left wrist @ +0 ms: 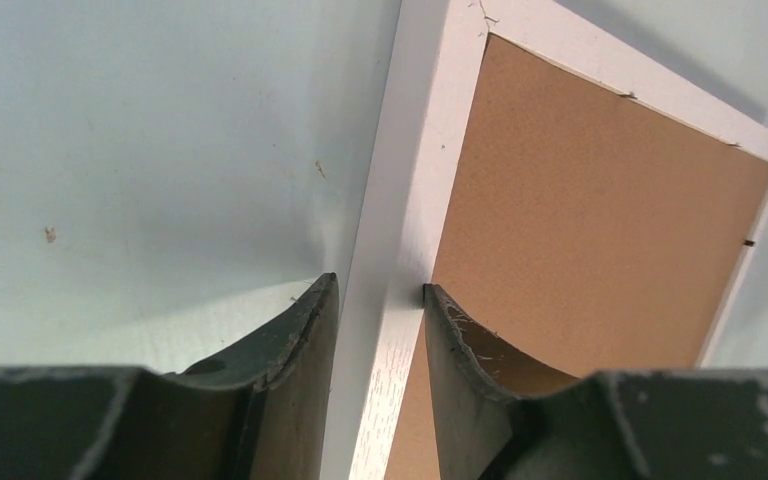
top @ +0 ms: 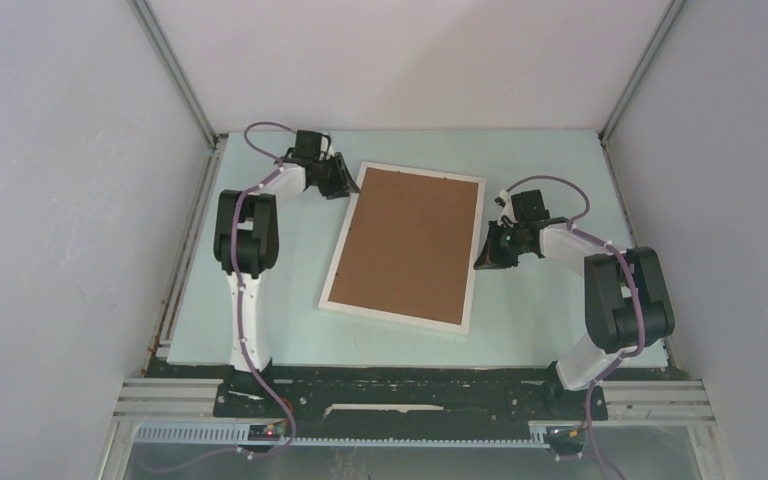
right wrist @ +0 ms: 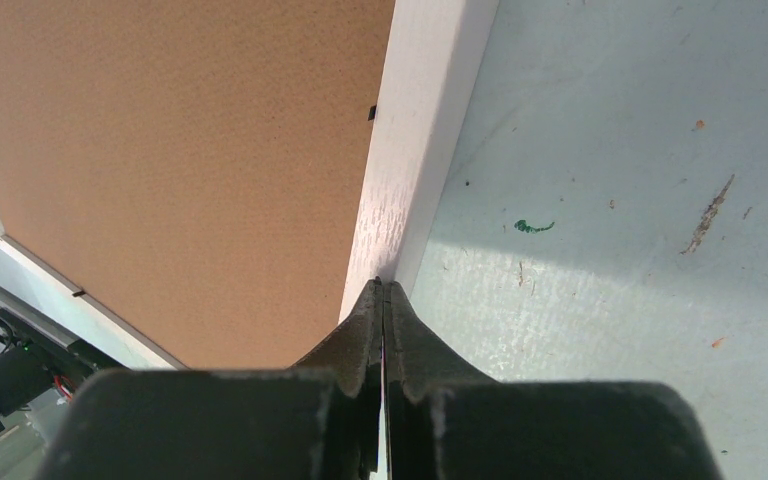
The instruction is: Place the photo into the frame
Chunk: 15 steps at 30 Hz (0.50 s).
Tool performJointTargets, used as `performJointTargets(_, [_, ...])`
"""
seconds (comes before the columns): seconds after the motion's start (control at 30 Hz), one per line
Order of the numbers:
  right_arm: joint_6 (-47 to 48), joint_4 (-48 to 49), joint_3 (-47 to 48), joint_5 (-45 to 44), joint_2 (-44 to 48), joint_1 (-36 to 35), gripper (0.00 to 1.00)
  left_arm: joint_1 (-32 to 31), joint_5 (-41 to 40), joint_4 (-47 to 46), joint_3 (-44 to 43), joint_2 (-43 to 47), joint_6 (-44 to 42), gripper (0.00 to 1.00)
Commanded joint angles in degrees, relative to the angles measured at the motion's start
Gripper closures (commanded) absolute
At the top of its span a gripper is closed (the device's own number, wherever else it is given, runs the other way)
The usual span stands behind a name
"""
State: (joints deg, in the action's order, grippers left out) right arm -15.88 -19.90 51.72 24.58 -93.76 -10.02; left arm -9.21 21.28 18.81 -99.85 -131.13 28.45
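Note:
The white frame [top: 392, 317] lies flat on the table with a brown backing board [top: 408, 243] filling it. The photo is hidden from every view. My left gripper [top: 345, 183] is at the frame's far-left corner. In the left wrist view the gripper [left wrist: 380, 286] straddles the white rail [left wrist: 415, 160], one finger against its outer side and the other at its inner edge by the board [left wrist: 590, 230]. My right gripper [top: 482, 258] is at the frame's right side. In the right wrist view it [right wrist: 382, 285] is shut and empty, its tips touching the outer edge of the rail [right wrist: 420, 130].
The pale green table [top: 540, 180] is enclosed by grey walls on the left, back and right. Small stains and a green mark [right wrist: 533, 226] dot the surface beside the frame. The arm bases sit along the black mounting bar [top: 410, 395] at the near edge.

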Motion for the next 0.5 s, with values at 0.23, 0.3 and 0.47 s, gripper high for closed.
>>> performJointTargets(0.23, [0.4, 1.9, 0.8, 2.1, 1.7, -1.0, 1.0, -5.7, -11.4, 17.3, -13.2, -4.9, -8.2, 0.58])
performJointTargets(0.3, [0.5, 1.8, 0.8, 2.0, 1.9, -1.0, 1.0, -6.1, -12.1, 18.8, -15.1, -5.7, -8.7, 0.58])
performJointTargets(0.47, [0.5, 1.8, 0.8, 2.0, 1.9, -1.0, 1.0, -8.2, -15.1, 22.6, -19.1, -7.4, -11.2, 0.58])
